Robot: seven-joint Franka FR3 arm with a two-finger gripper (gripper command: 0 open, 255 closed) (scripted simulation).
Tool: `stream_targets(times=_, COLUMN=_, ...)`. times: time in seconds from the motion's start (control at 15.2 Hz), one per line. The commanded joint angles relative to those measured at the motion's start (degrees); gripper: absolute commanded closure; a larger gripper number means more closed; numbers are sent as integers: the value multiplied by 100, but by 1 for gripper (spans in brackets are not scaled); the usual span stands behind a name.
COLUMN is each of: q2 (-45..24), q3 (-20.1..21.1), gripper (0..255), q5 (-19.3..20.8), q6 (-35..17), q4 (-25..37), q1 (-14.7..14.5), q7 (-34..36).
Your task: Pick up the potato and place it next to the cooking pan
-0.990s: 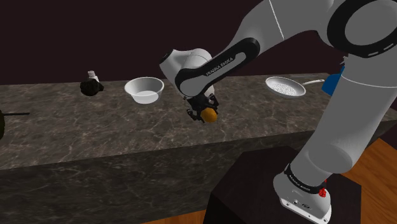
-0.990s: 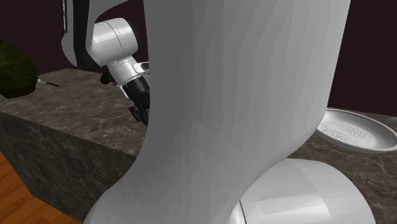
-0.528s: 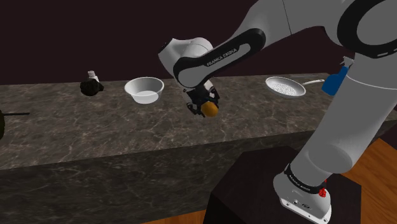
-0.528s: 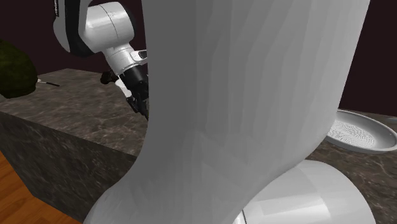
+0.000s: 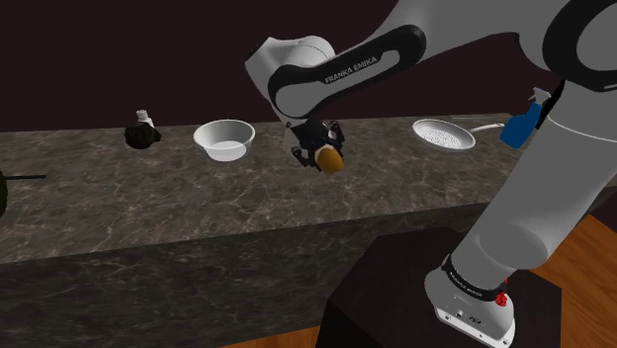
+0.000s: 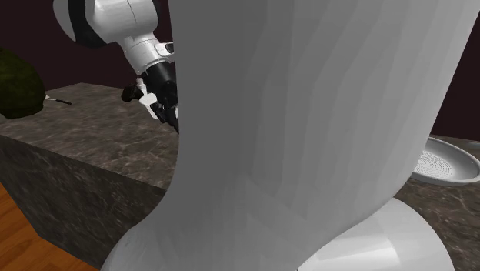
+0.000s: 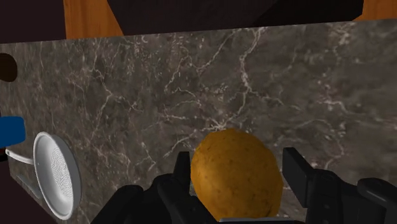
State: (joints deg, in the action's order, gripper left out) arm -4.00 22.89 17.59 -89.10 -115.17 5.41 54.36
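The potato (image 5: 331, 159), orange-brown and rounded, hangs in the air above the dark marble counter (image 5: 178, 203), and my black gripper (image 5: 322, 154) is shut on it. In the wrist view the potato (image 7: 236, 173) sits between the two fingers (image 7: 183, 169), with the counter well below it. The cooking pan (image 5: 444, 134), a pale round dish with a thin handle, lies on the counter toward the shoulder view's right, well apart from the potato. The pan (image 7: 57, 173) also appears off to one side of the gripper in the wrist view. In the second exterior view the hand (image 6: 160, 91) is partly hidden behind the white arm.
A white bowl (image 5: 225, 138) and a small black object (image 5: 143, 133) stand at the counter's back left. A blue spray bottle (image 5: 522, 124) is beside the pan's handle. A dark green mound (image 6: 17, 83) sits at the counter's far end. Wooden floor lies beyond the counter edge.
The gripper has risen with the potato and shifted slightly toward the shoulder view's right, toward the pan. Nothing else on the counter has moved.
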Motion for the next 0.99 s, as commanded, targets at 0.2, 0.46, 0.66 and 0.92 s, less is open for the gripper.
stream_targets(times=0.2, q2=98, q3=5, gripper=255, q5=-33, q6=352, q4=279, q1=-3, q7=-119)
stream_targets(times=0.46, q2=181, q3=8, gripper=255, q5=-55, q6=626, q4=493, q1=-4, q7=-213)
stream_targets(times=0.66, q2=598, q3=-96, gripper=255, q5=-92, q6=463, q4=16, q1=113, q7=-441)
stream_targets(times=0.92, q2=1386, q3=-353, gripper=255, q5=-101, q6=177, q4=-855, q1=297, q7=-908)
